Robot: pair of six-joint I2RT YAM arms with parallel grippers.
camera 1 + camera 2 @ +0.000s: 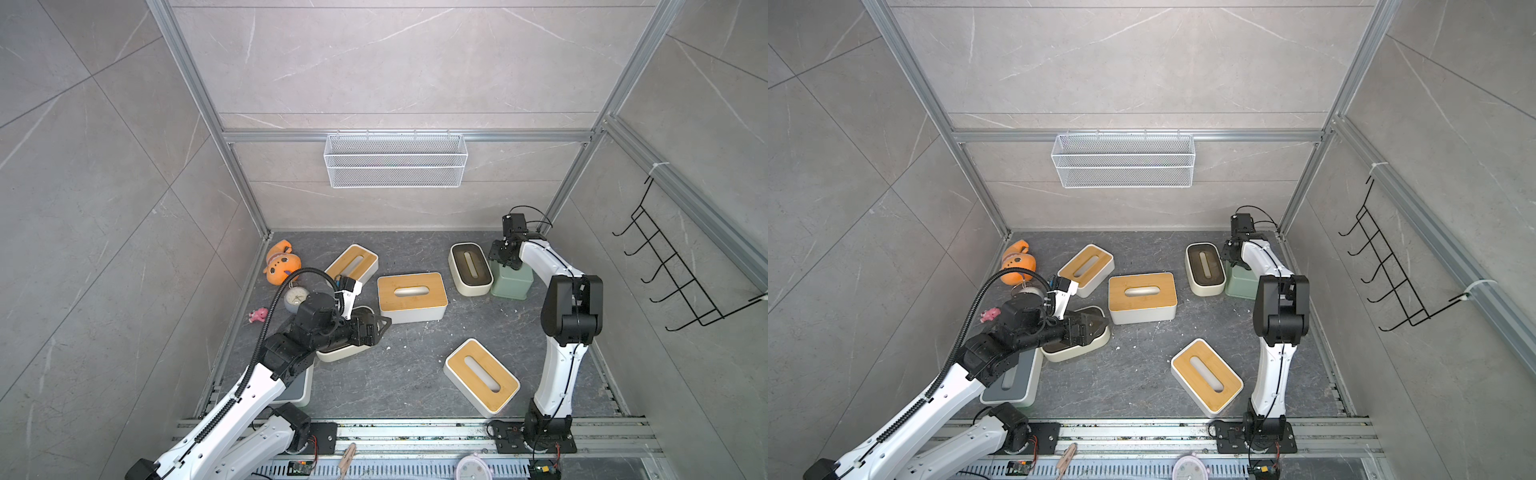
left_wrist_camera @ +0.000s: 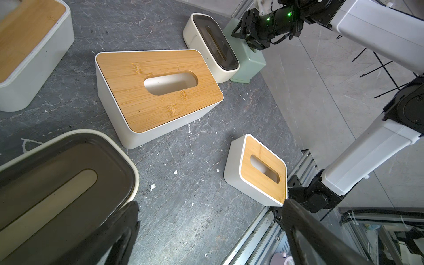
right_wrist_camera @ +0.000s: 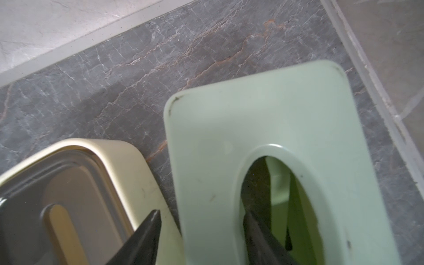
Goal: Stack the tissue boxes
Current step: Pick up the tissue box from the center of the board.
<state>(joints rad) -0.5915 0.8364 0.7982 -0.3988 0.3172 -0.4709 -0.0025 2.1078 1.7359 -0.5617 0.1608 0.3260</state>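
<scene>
Several tissue boxes lie apart on the dark floor. Three are white with bamboo lids (image 1: 353, 262) (image 1: 411, 293) (image 1: 482, 376). A cream box with a brown lid (image 1: 469, 266) stands beside the pale green box (image 1: 513, 284). My right gripper (image 3: 202, 214) straddles the green box's (image 3: 263, 114) lid edge, one finger in the slot and one outside with a gap, so it is open. My left gripper (image 2: 210, 202) hangs open and empty beside a second cream box (image 2: 68, 179), seen in a top view (image 1: 376, 326). A white box with a grey lid (image 1: 1011, 380) lies partly under the left arm.
An orange plush toy (image 1: 282, 264), a small clock (image 1: 296, 297) and a pink toy (image 1: 259, 314) sit along the left wall. A white wire basket (image 1: 395, 160) hangs on the back wall, a black hook rack (image 1: 681, 266) on the right. A metal rail (image 1: 415, 432) borders the front.
</scene>
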